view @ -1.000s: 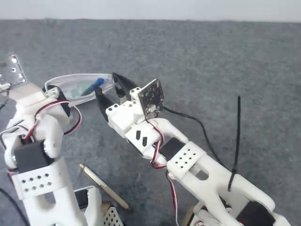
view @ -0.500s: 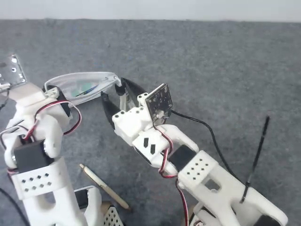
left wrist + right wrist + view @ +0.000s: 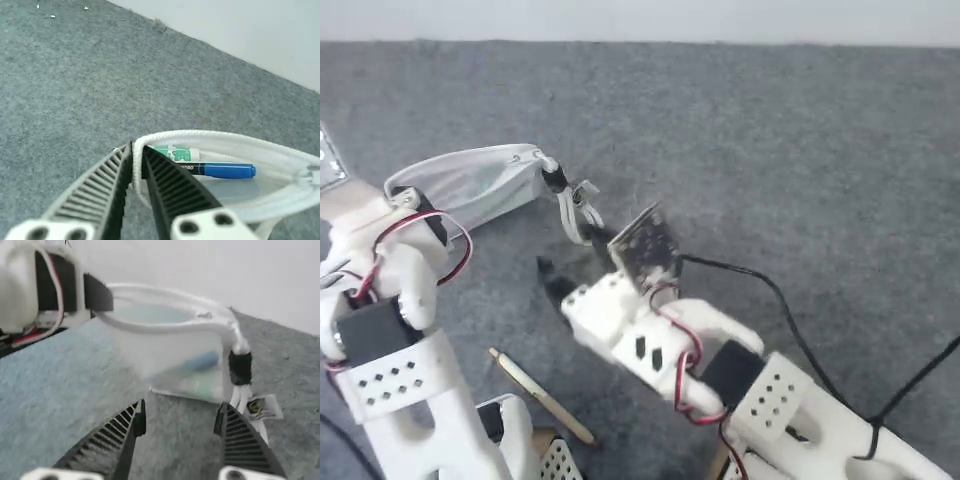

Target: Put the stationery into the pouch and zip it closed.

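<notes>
The translucent white pouch (image 3: pixel 470 185) hangs off the carpet, held by its rim at the far-left end in my left gripper (image 3: pixel 406 196). In the left wrist view this gripper (image 3: pixel 136 148) is shut on the white zipper edge, with a blue pen (image 3: pixel 222 170) and a green-labelled stick (image 3: pixel 172 152) inside the pouch (image 3: pixel 250 195). My right gripper (image 3: pixel 572 262) stands open just short of the pouch's zipper strap (image 3: pixel 572 208), touching nothing. In its own view the right gripper (image 3: pixel 180 422) faces the pouch (image 3: pixel 170 350), with the black zipper stop (image 3: pixel 241 368) beside one finger.
A tan pen (image 3: pixel 540 396) lies on the grey carpet near the left arm's base. A black cable (image 3: pixel 770 300) trails from the right arm. The carpet beyond the pouch runs to a pale wall.
My right gripper has drawn back from the pouch's zipper end toward the near side, letting go of it. The left arm shifted left with the pouch.
</notes>
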Tool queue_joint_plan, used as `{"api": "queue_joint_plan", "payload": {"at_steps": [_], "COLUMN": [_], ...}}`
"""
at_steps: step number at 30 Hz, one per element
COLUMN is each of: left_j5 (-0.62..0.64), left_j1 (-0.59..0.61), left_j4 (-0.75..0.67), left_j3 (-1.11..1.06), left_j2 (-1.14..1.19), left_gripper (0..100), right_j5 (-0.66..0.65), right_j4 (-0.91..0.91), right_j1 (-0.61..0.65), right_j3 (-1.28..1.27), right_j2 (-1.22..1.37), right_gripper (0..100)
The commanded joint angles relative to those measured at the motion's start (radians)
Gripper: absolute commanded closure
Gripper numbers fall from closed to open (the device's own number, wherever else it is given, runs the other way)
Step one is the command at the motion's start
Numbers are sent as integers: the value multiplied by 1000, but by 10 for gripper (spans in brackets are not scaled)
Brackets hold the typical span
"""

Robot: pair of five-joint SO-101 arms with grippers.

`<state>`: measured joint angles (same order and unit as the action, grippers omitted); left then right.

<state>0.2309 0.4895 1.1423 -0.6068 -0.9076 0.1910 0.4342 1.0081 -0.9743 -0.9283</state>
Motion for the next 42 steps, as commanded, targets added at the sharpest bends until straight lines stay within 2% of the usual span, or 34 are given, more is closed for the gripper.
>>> {"api": "queue_joint_plan", "payload": {"at_steps": [1, 5, 10, 17, 27, 36, 42], "left_j5": [0, 0, 2, 2, 2, 2, 2], "left_j1": [9, 17, 72, 77, 75, 78, 78], "left_j4": [-46, -48, -48, -49, -49, -49, -49], "left_j3": [15, 15, 21, 21, 19, 19, 19], "left_j2": [-5, -6, -9, -11, -11, -9, -8], "left_gripper": [988, 988, 988, 988, 988, 988, 988], "right_j5": [0, 0, 0, 0, 2, 9, 98], "right_j4": [85, 117, 107, 18, -16, -8, -7], "right_j1": [64, 130, 183, 265, 269, 242, 242], "right_j3": [6, -2, 6, 18, 57, 87, 101], "right_j2": [-41, -12, 154, 389, 550, 585, 596], "right_gripper": [779, 779, 779, 779, 779, 779, 779]}}
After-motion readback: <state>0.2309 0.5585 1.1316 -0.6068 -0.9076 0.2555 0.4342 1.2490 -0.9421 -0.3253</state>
